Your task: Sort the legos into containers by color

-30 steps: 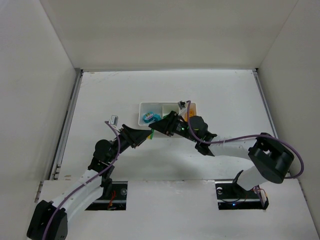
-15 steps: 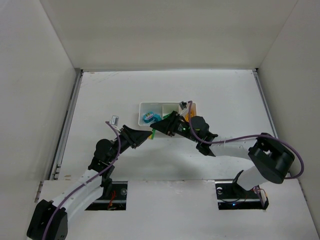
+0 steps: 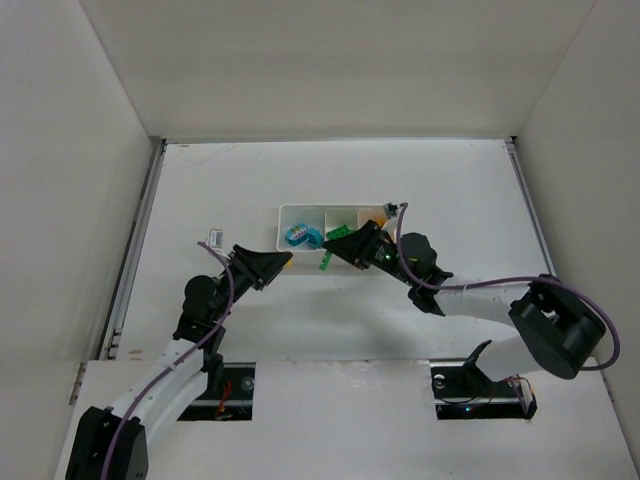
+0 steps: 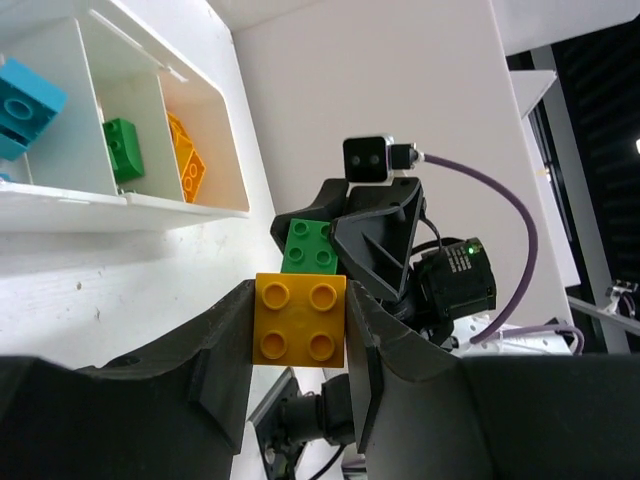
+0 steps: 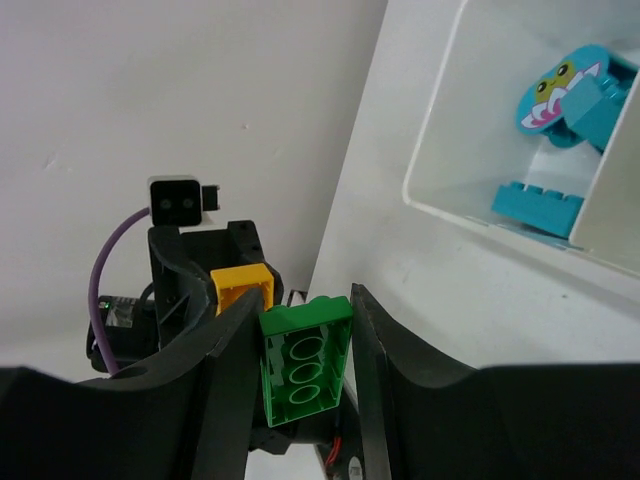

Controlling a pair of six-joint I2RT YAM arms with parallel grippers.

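My left gripper [image 3: 284,263] is shut on a yellow-orange square brick [image 4: 300,320], held above the table in front of the white tray's [image 3: 283,212] left end. My right gripper [image 3: 337,255] is shut on a green brick [image 5: 305,358], seen hollow side up, just in front of the tray's middle. The two grippers face each other with a small gap between them. The tray holds teal bricks [image 5: 537,205] in its left compartment, a green brick [image 4: 122,150] in the middle one and an orange brick [image 4: 188,165] in the right one.
The tray [image 4: 150,205] sits mid-table. White walls enclose the table on the left, back and right. The right arm's wrist camera block [image 4: 367,158] and purple cable [image 4: 500,200] hang close to the right gripper.
The two grippers were close together with the yellow and green bricks touching. Now they have pulled apart: the left one moved left with the yellow brick, the right one moved right with the green brick.
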